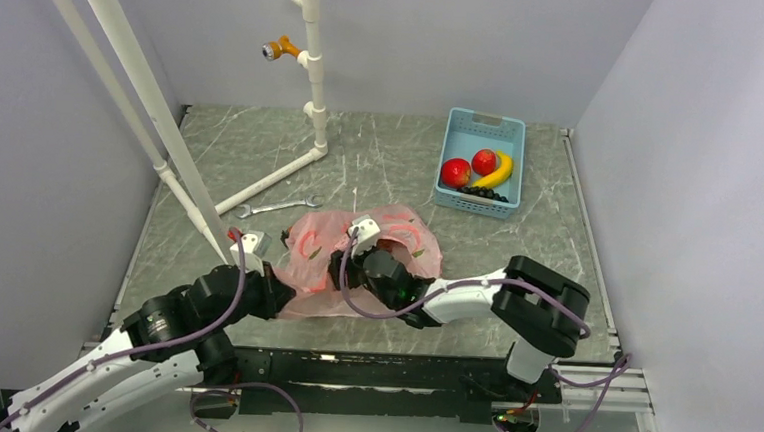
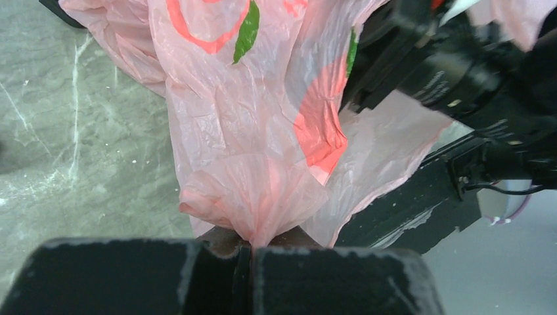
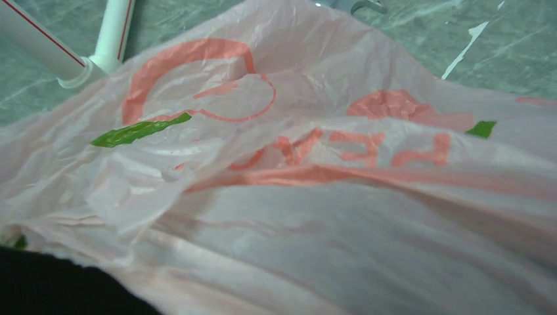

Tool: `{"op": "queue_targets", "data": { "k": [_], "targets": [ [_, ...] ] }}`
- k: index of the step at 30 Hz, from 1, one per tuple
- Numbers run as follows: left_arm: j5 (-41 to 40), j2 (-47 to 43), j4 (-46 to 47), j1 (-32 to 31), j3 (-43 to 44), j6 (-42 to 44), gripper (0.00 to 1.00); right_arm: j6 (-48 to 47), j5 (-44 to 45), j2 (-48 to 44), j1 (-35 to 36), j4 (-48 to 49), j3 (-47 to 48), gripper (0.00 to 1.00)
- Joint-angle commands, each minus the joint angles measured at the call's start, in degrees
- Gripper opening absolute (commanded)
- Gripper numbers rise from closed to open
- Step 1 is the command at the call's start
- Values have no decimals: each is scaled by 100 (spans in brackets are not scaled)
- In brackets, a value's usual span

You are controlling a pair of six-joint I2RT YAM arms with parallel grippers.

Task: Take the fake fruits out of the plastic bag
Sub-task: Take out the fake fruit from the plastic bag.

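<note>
The plastic bag lies crumpled on the table in the lower middle of the overhead view, between the two arms. The left gripper, at the bottom of its wrist view, is clamped tight on a gathered fold of the bag. The right gripper is pushed into the bag from the right with plastic draped over it. I cannot tell how wide its jaws stand or whether they hold anything. Two red fruits sit in the blue basket at upper right, beside a banana. A wrench lies just above the bag.
</note>
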Motion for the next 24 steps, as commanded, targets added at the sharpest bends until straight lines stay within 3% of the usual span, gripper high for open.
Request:
{"op": "queue_targets", "data": {
  "k": [1,8,13,24],
  "targets": [
    [51,231,107,-15,105,264,0,-84,148,-449,-4,-173,-118,10],
    [-391,-126,87,-15,309,390,0,97,-198,-1179,2,-608,-499,0],
    [-750,116,-331,-20,808,750,0,125,-273,-1803,-1,-948,-649,0],
    [-883,223,21,-13,718,1239,0,55,-721,-2601,2,-1563,-566,0]
  ]
}}
